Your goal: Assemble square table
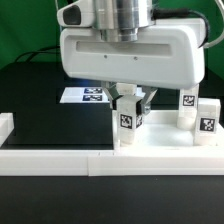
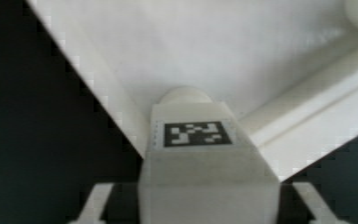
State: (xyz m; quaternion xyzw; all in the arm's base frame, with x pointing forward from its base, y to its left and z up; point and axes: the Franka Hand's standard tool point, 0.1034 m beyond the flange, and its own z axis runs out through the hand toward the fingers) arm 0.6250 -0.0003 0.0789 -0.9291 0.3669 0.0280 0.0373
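My gripper (image 1: 127, 112) is shut on a small white block leg (image 1: 126, 122) with a black-and-white tag, held upright at the left corner of the white square slab (image 1: 165, 136) as the exterior view shows it. I cannot tell whether the leg touches the slab. Two more tagged legs (image 1: 187, 105) (image 1: 207, 120) stand on the slab's right part. In the wrist view the held leg (image 2: 197, 140) fills the middle between my gripper's (image 2: 202, 202) fingers (image 2: 105, 200), with the slab (image 2: 176, 50) behind it.
The marker board (image 1: 85, 95) lies flat on the black table behind the gripper. A long low white border wall (image 1: 60, 160) runs along the front, with a short piece (image 1: 5, 127) at the exterior view's left.
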